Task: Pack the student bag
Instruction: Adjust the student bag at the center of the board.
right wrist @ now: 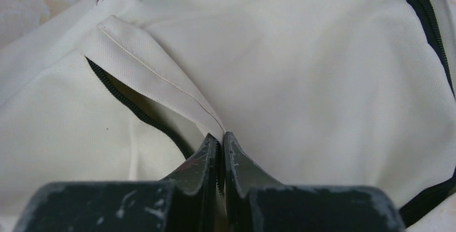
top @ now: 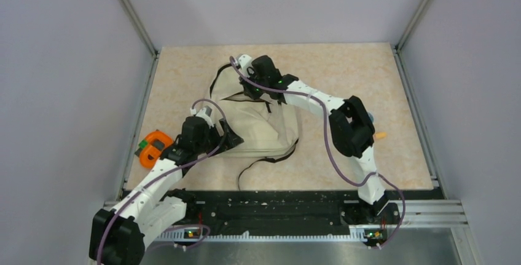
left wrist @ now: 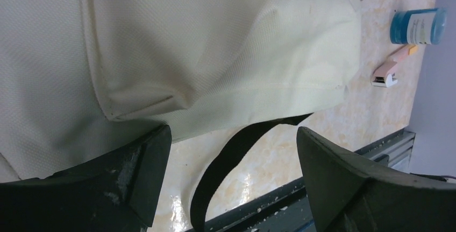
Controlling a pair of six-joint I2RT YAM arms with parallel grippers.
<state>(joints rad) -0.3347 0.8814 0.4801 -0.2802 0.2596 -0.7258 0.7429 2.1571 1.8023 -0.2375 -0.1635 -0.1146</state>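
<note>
Right wrist: student bag (right wrist: 322,81) seam inside right claw (right wrist: 220,139)

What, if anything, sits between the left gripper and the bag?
Nothing visible does. The left gripper is open right at the lower edge of the bag, and only the bag's own black strap trails across the gap between its fingers. The right gripper is shut on the bag.
</note>
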